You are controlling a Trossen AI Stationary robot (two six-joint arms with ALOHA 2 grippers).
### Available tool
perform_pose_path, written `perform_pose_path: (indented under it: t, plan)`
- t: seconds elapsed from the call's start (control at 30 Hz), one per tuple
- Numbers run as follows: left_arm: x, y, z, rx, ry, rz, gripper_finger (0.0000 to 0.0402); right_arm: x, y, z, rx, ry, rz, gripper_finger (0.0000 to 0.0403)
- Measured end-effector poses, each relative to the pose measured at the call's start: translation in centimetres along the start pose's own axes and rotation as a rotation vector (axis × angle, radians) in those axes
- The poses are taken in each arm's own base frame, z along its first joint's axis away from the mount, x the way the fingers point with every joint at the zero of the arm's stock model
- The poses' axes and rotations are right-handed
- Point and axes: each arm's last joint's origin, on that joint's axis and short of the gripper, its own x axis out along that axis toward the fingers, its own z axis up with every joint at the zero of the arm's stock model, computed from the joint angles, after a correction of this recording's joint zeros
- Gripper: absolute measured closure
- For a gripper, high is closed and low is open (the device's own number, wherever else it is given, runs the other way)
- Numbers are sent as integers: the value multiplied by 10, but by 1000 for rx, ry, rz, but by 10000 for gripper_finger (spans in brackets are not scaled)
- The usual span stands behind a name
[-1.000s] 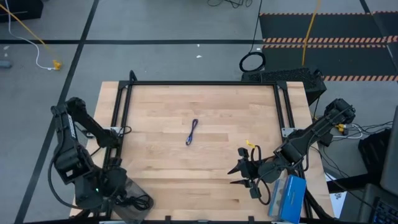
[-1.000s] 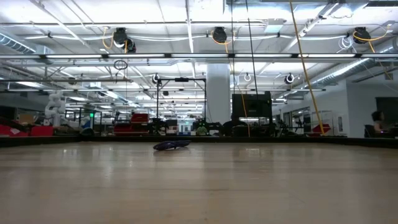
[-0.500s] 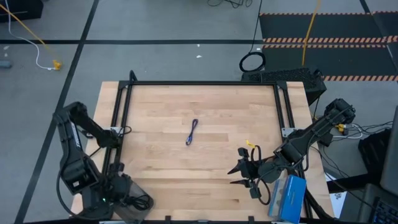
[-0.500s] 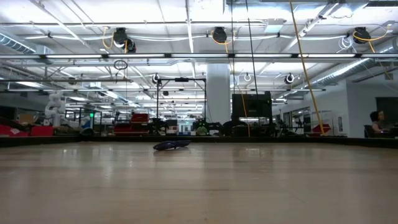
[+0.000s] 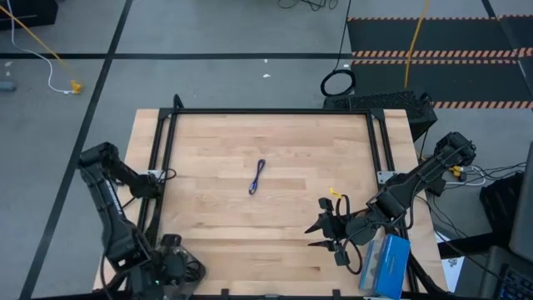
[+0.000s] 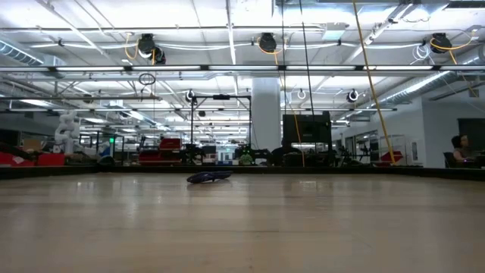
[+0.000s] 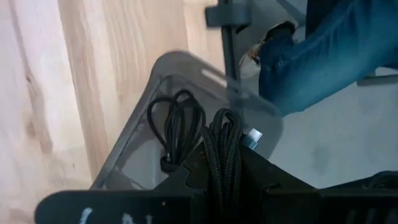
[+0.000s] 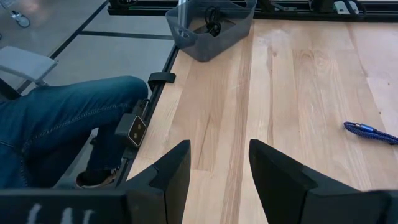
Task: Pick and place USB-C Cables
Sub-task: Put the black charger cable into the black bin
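1. Fingers of the left gripper [image 7: 222,165] pinched a ropy black cable [image 7: 222,149] above the see-through grey bin [image 7: 249,109], where we saw another looped black cable [image 7: 177,124].
2. We saw the right gripper [image 8: 219,168] spread apart, high over the smooth wooden table [image 5: 291,150].
3. The thin purple cable [image 5: 257,177] lay mid-table.

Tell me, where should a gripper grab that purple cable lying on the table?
Probably at the middle of the purple cable, coming straight down from above. It lies flat on the bare table as a thin folded strand, so fingers closing across its narrow width should catch both runs. Nothing crowds it.
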Motion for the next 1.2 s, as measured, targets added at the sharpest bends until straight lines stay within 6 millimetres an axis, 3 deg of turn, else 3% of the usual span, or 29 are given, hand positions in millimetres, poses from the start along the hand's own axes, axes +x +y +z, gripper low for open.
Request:
perform_pose_path:
  t: [0.47, 1.2]
  plan:
    - [46, 12, -8, 66, 23, -85, 357, 0, 0, 0, -26, -1, 0, 246]
    - [73, 26, -16, 98, 71, -154, 356, 0, 0, 0, -26, 0, 0, 246]
